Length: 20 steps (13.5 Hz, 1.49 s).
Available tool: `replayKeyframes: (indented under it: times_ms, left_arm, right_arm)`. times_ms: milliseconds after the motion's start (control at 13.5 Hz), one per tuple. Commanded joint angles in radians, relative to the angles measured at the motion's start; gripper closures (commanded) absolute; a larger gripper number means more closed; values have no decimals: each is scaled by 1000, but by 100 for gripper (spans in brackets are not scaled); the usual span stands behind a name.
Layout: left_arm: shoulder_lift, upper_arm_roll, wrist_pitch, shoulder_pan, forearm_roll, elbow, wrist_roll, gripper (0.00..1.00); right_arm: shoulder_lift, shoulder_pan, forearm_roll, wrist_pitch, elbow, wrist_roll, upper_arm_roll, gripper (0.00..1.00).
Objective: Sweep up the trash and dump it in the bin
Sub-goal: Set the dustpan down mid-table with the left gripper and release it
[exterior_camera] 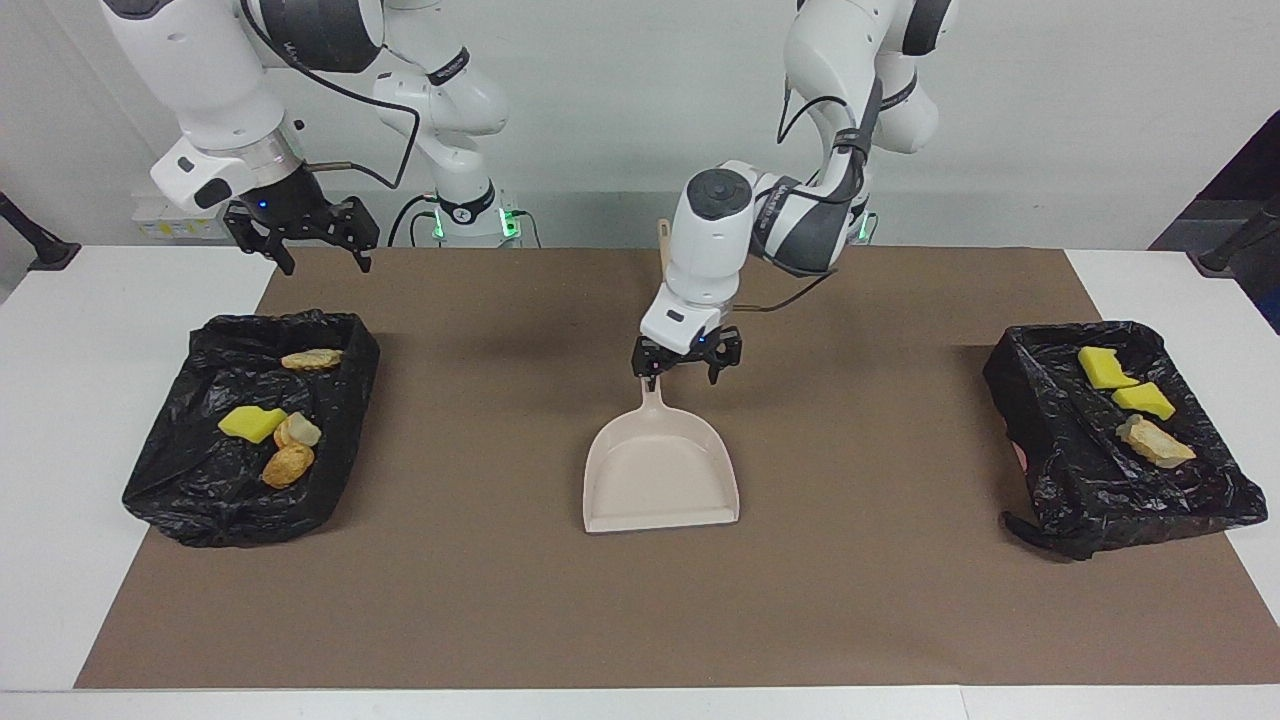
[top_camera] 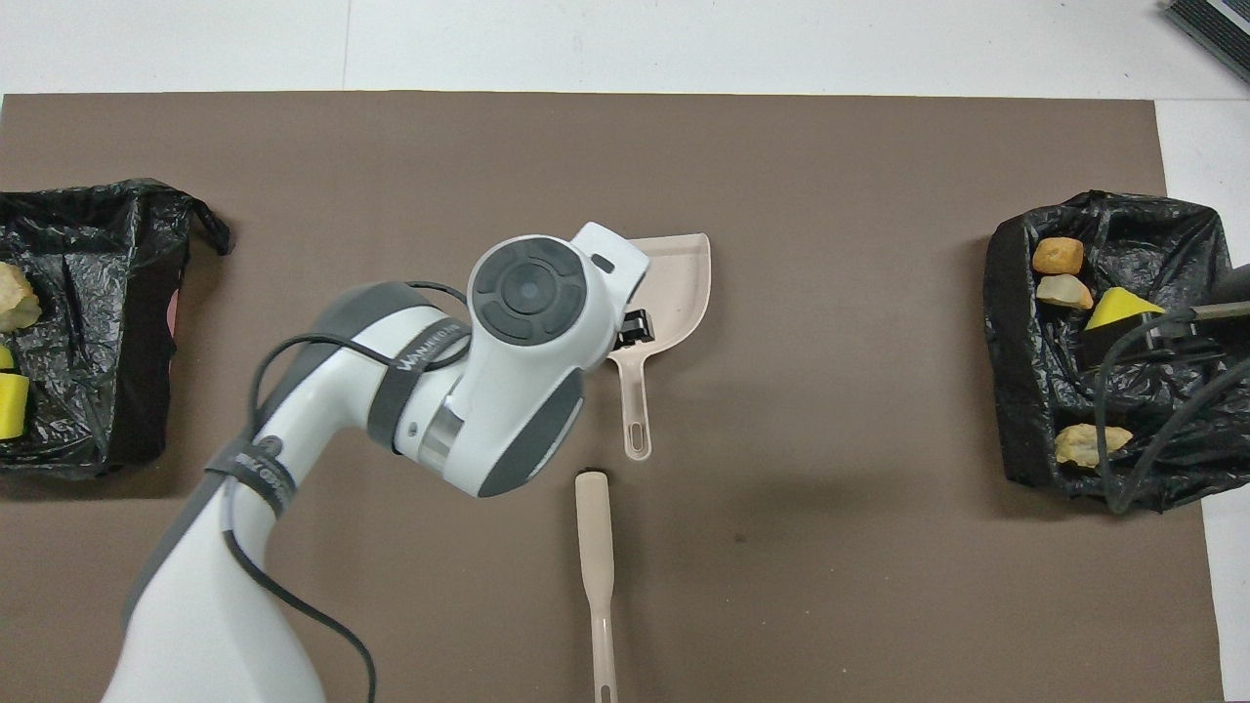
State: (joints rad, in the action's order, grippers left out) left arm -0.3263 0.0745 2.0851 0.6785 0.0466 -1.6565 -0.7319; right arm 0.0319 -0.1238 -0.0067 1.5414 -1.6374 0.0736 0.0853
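Seven scraps of trash lie in two bins lined with black bags, one bin at each end of the bench. In the bin at the right arm's end (exterior_camera: 180, 500) there are a yellow sponge chunk (exterior_camera: 252, 423), two tan bread-like pieces touching each other just beside it (exterior_camera: 290, 452), and another bread piece (exterior_camera: 311, 359) nearer to the robots. In the bin at the left arm's end (exterior_camera: 1100, 510) lie two yellow chunks (exterior_camera: 1120, 383) and one tan piece (exterior_camera: 1155, 442), farther from the robots than the yellow ones.

Between the bins, on the brown mat (exterior_camera: 900, 600), the beige dustpan (exterior_camera: 660, 480) rests flat near the middle, its handle pointing toward the robots and its open lip away from them. A separate beige handle-like stick (top_camera: 596, 547) lies on the mat nearer to the robots than the dustpan, in line with its handle but not touching it; what is on its nearer end cannot be seen.

The left pincer (exterior_camera: 686, 370) hangs just over the dustpan's handle, where the handle meets the pan, with its fingers spread apart; one finger (exterior_camera: 648, 368) is close by the handle, and nothing is gripped. The left arm reaches out from its base over the middle of the mat.

The right pincer (exterior_camera: 315, 245) waits in the air by the inner side of the bin at its end of the bench, its fingers apart and holding nothing.
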Motion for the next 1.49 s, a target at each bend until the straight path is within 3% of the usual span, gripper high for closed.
replayKeyframes:
  times_ms: [0, 297, 892, 1412]
  left_arm:
    - [82, 11, -48, -74, -16, -12, 69, 0]
    - [210, 11, -221, -230, -16, -16, 303, 0]
    - [286, 11, -391, -508, -16, -26, 675, 0]
    - [351, 13, -413, -639, -16, -16, 856, 0]
  right_arm:
    - [3, -11, 2, -9, 5, -15, 11, 0]
    - [3, -11, 2, -7, 5, -15, 11, 0]
    - [3, -11, 2, -7, 5, -15, 11, 0]
    - [3, -11, 2, -9, 5, -15, 11, 0]
